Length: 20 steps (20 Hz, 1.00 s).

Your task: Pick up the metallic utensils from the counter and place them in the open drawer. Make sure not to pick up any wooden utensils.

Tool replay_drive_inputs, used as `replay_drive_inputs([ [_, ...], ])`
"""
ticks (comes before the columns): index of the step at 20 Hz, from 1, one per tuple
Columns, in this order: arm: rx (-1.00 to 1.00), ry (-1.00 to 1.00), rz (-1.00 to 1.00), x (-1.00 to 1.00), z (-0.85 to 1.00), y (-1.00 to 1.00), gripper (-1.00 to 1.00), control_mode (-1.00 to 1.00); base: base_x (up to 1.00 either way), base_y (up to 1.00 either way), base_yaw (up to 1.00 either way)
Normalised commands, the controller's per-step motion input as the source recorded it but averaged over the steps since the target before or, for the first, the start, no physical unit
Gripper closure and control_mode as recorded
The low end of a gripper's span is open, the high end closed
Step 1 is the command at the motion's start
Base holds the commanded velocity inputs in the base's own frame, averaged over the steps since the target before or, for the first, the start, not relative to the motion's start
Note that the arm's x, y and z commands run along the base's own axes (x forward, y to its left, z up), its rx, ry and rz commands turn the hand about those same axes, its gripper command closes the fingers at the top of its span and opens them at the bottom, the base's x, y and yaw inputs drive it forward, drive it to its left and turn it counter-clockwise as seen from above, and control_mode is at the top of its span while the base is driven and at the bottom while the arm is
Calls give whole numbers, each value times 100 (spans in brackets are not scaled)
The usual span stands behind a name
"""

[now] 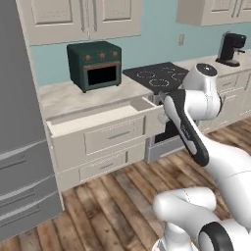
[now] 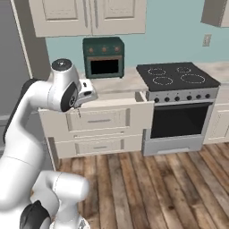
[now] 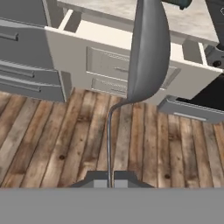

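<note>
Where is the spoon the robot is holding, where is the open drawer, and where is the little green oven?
metal spoon [image 3: 148,48], hand view, on its bowl.
open drawer [image 1: 112,135], left base view, on its front panel.
green oven [image 1: 95,64], left base view, on its front.

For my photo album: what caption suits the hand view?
Gripper pinching a grey metal spoon by its handle, above the wooden floor before the open drawer.
</note>
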Motion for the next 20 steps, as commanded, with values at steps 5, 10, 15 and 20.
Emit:
replay_drive_inputs([
  [5, 0, 0, 0, 0, 0, 0, 100, 100, 88, -21, 9],
  [10, 0, 0, 0, 0, 0, 0, 100, 100, 68, 0, 12],
  [15, 0, 0, 0, 0, 0, 0, 100, 100, 39, 0, 16],
  [20, 0, 0, 0, 0, 0, 0, 100, 100, 12, 0, 9],
])
